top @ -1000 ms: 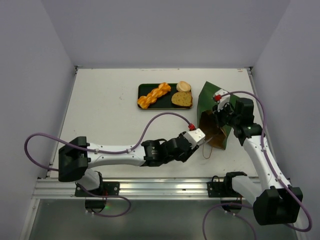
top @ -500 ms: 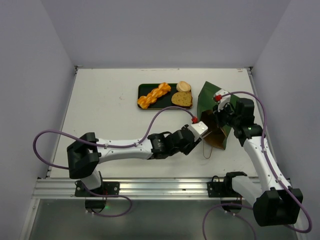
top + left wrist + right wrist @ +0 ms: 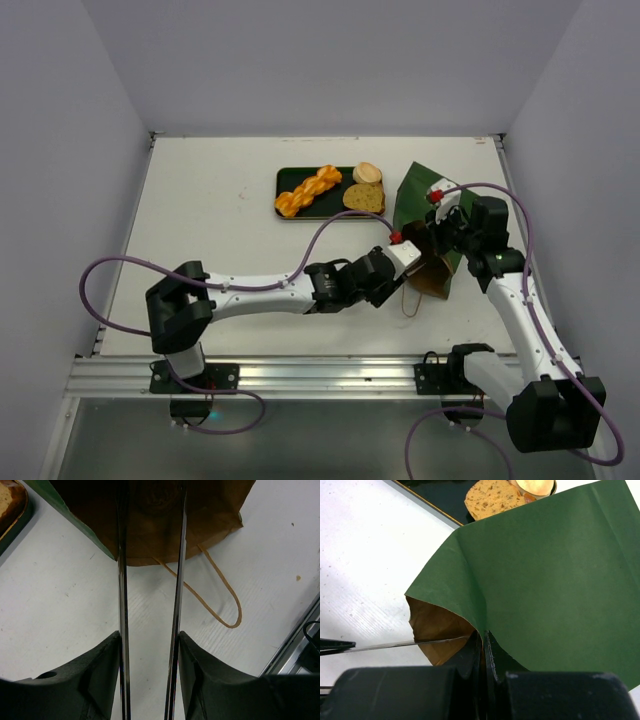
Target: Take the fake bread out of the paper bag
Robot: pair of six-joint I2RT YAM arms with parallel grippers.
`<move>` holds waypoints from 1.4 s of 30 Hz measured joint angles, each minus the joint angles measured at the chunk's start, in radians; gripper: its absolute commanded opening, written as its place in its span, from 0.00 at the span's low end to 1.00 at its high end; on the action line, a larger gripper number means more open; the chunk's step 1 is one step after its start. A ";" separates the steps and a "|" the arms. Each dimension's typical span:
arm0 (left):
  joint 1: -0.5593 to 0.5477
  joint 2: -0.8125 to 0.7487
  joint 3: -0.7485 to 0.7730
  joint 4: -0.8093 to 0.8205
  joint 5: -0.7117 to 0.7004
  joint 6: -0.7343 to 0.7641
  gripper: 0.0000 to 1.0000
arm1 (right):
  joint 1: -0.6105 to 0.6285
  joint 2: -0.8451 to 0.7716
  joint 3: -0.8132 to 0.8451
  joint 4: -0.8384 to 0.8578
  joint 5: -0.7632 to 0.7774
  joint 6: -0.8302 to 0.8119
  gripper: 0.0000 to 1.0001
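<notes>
Right gripper point(image 3: 484, 645) pinches rim of dark green paper bag point(image 3: 545, 580) on white desk point(image 3: 220, 230); left gripper point(image 3: 149, 645) clamps thin metal tongs point(image 3: 177, 580) poking into bag mouth. 3 fake bread pieces point(image 3: 308, 190) on flat dark green tray point(image 3: 290, 178) beside bag.

Tongs point(image 3: 121, 605) prob. inside paper bag point(image 3: 210, 510)

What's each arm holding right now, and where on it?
Left gripper squeezes the metal tongs across both blades, tips inside the paper bag. Right gripper pinches the bag's rim at a fold.
</notes>
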 measured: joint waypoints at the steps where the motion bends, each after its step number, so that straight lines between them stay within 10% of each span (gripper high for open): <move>1: 0.001 0.010 0.010 0.000 0.000 0.000 0.50 | 0.000 0.000 0.000 0.000 0.000 0.000 0.04; 10: 0.006 0.072 0.053 -0.026 0.014 0.000 0.47 | 0.000 0.000 0.000 0.000 -0.006 0.000 0.04; 21: 0.013 0.076 0.055 -0.039 0.027 0.005 0.00 | -0.003 -0.013 -0.007 0.000 -0.014 0.004 0.04; 42: 0.013 -0.322 -0.217 -0.041 0.243 -0.058 0.00 | -0.015 -0.024 -0.017 0.038 0.032 0.045 0.04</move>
